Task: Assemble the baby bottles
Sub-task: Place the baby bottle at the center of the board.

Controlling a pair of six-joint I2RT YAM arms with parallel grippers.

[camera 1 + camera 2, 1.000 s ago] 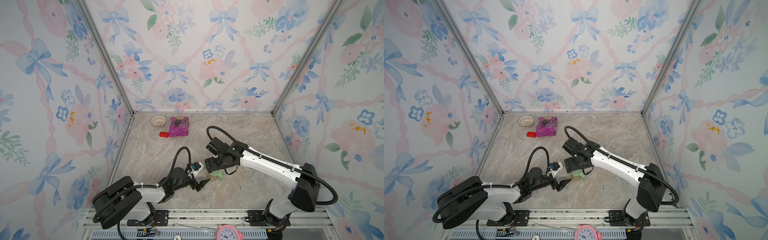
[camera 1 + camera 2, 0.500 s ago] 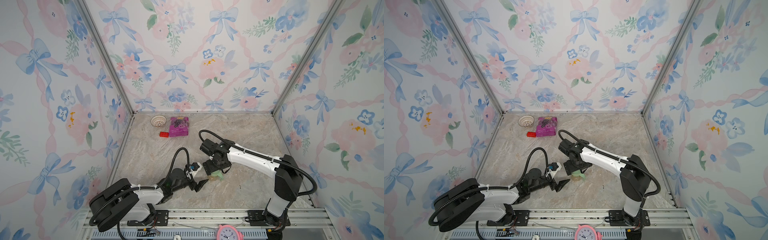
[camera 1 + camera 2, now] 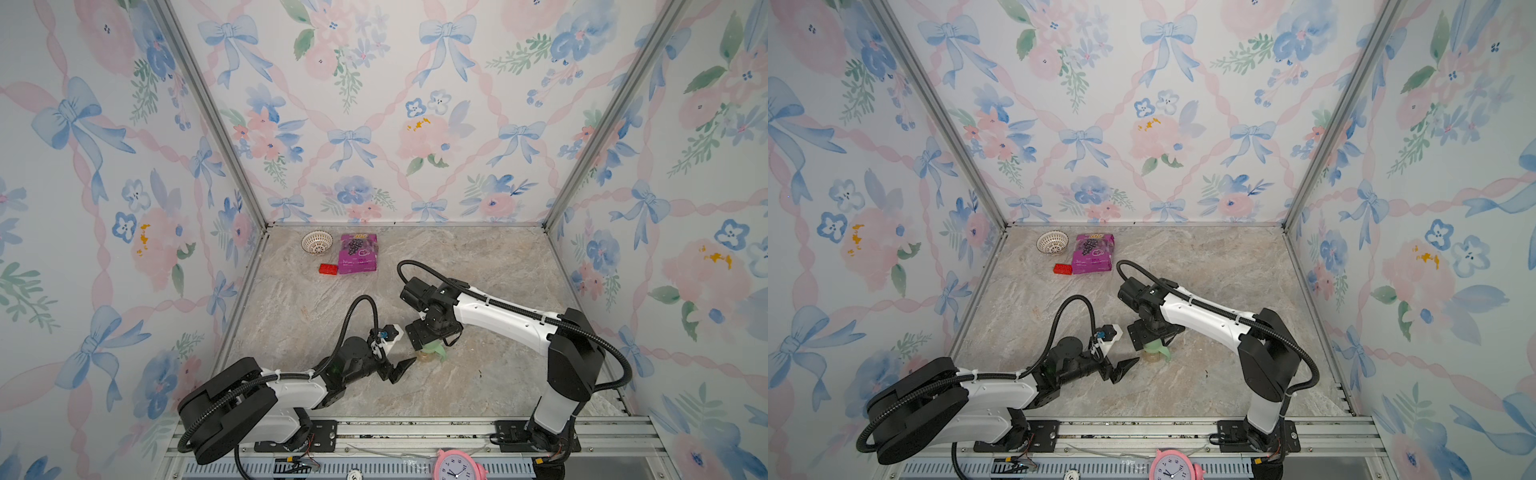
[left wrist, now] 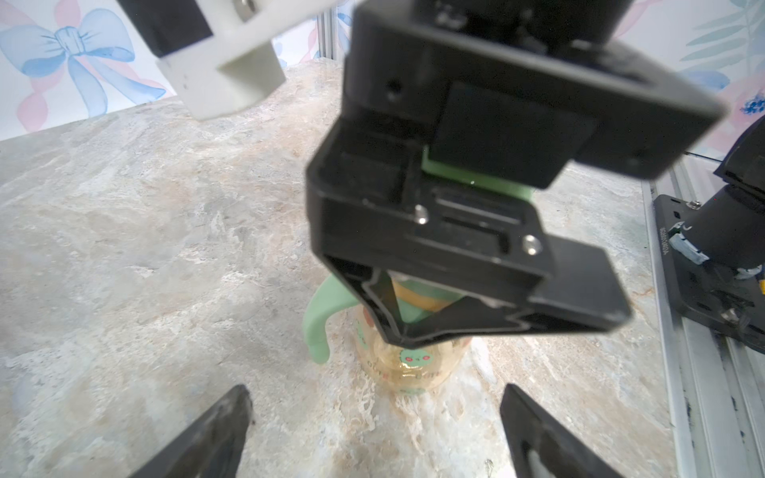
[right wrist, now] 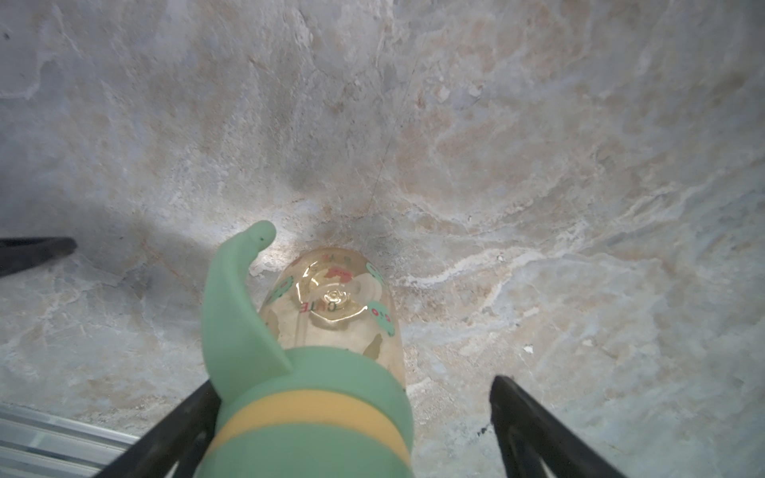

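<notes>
A baby bottle stands upright on the marble table, near the front middle. Its body is clear amber, with a mint-green handled collar, a yellow ring and a mint-green cap on top. My right gripper hangs straight over the cap, open. One finger is close beside the collar, the other stands well apart. My left gripper lies low just left of the bottle, open and empty, with the bottle beyond its tips.
At the back left corner sit a white perforated bowl, a purple packet and a small red brick. An aluminium rail runs along the table's front edge, with a pink clock below it.
The right arm's elbow has swung in towards the middle, and its gripper has shifted slightly left over the bottle. The bottle and the left gripper have stayed put.
</notes>
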